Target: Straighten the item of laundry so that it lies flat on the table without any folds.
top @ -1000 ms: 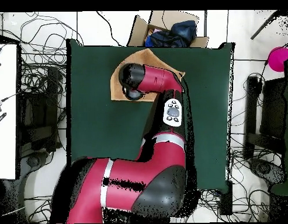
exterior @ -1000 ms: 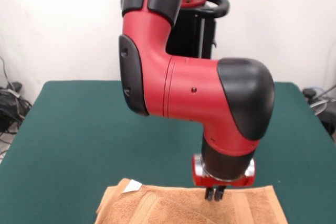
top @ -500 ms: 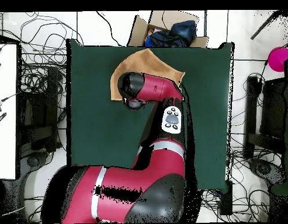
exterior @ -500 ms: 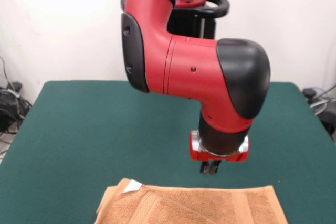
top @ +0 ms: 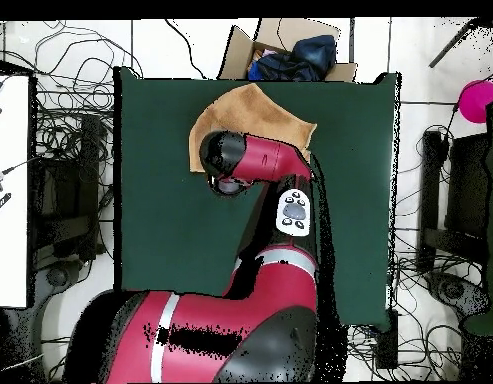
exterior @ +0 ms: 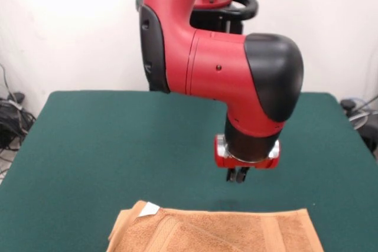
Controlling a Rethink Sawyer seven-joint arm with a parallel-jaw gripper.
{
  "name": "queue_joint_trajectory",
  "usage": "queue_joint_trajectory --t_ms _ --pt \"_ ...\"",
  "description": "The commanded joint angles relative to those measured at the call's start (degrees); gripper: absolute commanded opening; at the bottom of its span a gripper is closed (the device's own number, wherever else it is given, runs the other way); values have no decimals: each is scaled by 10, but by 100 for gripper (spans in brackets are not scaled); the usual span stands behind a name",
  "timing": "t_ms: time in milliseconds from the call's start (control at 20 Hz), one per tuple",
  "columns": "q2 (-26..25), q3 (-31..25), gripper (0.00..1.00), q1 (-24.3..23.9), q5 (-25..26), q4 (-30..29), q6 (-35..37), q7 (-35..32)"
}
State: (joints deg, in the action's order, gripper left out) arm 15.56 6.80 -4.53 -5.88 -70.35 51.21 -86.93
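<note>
The item of laundry (exterior: pixel 212 231), an orange-tan towel with a small white tag (exterior: pixel 149 208), lies at the near edge of the green table (exterior: pixel 106 140). Its left part is doubled over along a slanting fold. My gripper (exterior: pixel 238 175) hangs a little above the table just behind the towel's far edge, with its fingers together and nothing between them. In the overhead view the towel (top: pixel 252 112) shows as an uneven shape near the table's (top: pixel 170 220) top edge. The arm's black wrist (top: pixel 222 155) covers part of it and hides the gripper.
A cardboard box (top: pixel 290 50) with dark cloth sits beyond the table's top edge in the overhead view. Cables (top: pixel 70 130) cover the floor around. A pink object (top: pixel 478 98) is at the right and a white surface (top: pixel 8 190) at the left.
The gripper has lifted off the towel and drawn back over bare table behind it. The towel has stayed where it was.
</note>
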Motion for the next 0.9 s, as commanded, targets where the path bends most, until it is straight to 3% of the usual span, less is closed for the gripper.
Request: queue_joint_trajectory --t_ms 50,600,900 --pt "13 -57 0 -17 -32 -43 -75 -108" --pt "39 -141 0 -69 -32 -102 -234 -63" --pt "14 -136 0 -66 -34 -74 -181 -74"
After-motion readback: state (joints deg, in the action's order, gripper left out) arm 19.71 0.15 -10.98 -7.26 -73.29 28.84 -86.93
